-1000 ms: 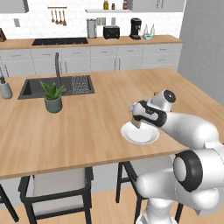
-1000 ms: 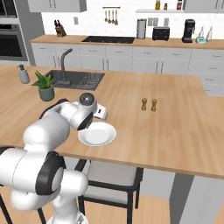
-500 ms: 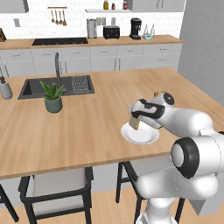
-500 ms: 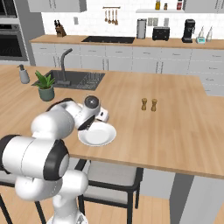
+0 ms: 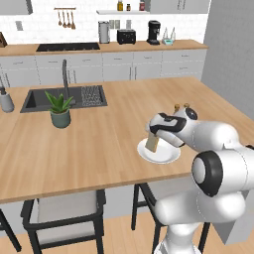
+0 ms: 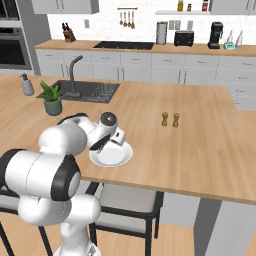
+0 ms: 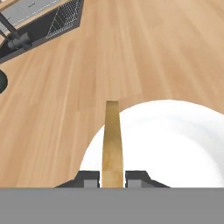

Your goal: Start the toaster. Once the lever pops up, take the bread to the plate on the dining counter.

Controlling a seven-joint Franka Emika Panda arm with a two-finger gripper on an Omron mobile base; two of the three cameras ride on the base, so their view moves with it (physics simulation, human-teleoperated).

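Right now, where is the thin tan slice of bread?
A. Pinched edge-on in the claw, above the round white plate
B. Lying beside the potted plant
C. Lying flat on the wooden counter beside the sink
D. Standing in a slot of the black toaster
A: the hand view shows the thin tan slice of bread clamped edge-on between the claw tips, over the round white plate.

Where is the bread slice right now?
The bread is held edge-on in the shut gripper, just over the near-left part of the white plate on the dining counter.
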